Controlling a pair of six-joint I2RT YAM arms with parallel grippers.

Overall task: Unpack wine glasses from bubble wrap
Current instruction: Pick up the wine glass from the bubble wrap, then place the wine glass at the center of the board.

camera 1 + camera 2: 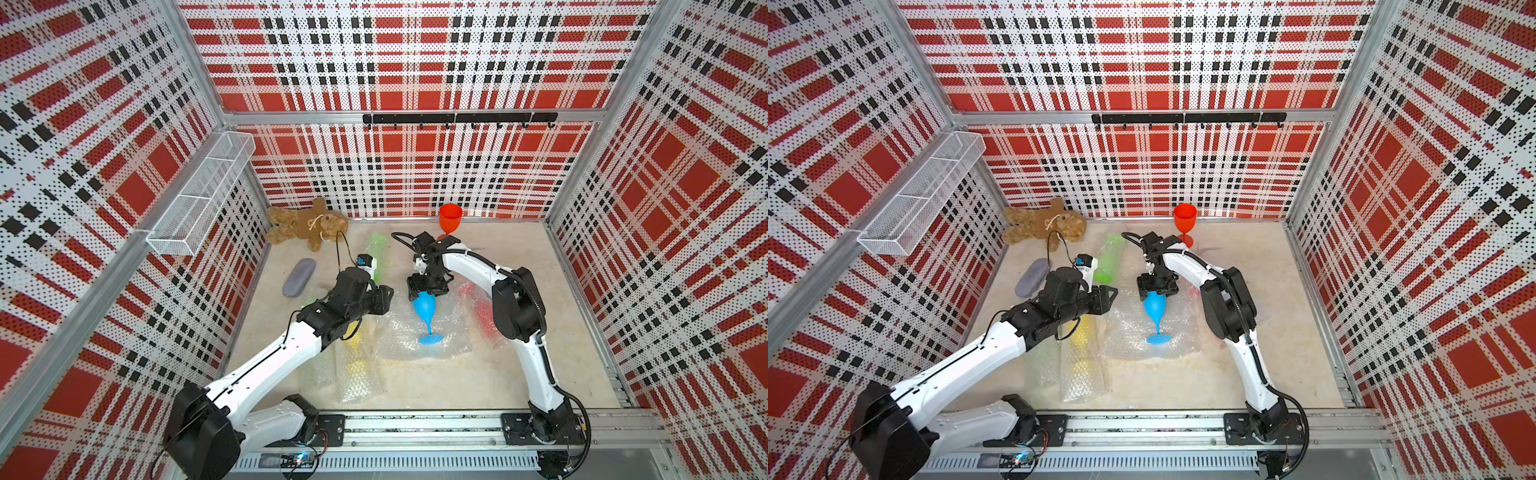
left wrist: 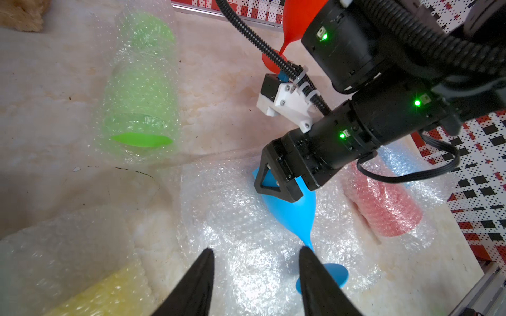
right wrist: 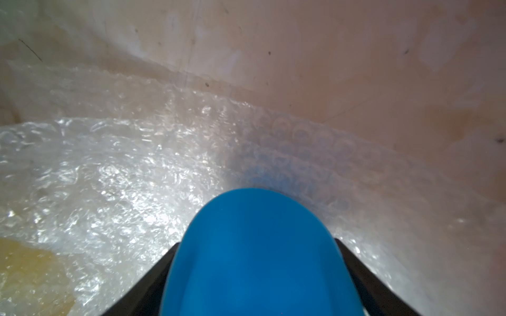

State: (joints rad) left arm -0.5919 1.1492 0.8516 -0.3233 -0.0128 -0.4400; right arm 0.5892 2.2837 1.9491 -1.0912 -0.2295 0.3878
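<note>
1. Now the blue glass (image 1: 424, 309) lies on its side on an open sheet of bubble wrap (image 1: 399, 332) in the middle of the desk (image 1: 561, 332). Its bowl points to the back and its foot points to the front.
2. The right gripper (image 1: 426, 295) is right over the bowl. Its fingers (image 3: 152, 281) are on both sides of the bowl, and they are still closing.
3. The left gripper (image 2: 254, 250) hangs well above the sheet, near the foot. Its fingers are partly open and hold nothing.
4. The step in hand looks like lifting the blue glass off the sheet and standing it up. The job seems far from done. Only one red glass (image 1: 451, 218) stands free at the back. A green roll (image 1: 378, 253), a red roll (image 2: 383, 208) and a yellow roll (image 2: 109, 295) are not yet unpacked.
5. The bowl is round and smooth, so it may slide out. The right gripper should squeeze just enough and go up slowly.
6. The sheet is light and may cling to the glass and rise with it. The left gripper could press the sheet down beside the foot, without touching the stem.
7. Once the glass is clear, the right gripper should turn it so that the foot faces down.
8. A bare spot on the desk near the red glass looks good, but not so close that the two bump.
9. The fingers should let go only when the foot sits flat.
</note>
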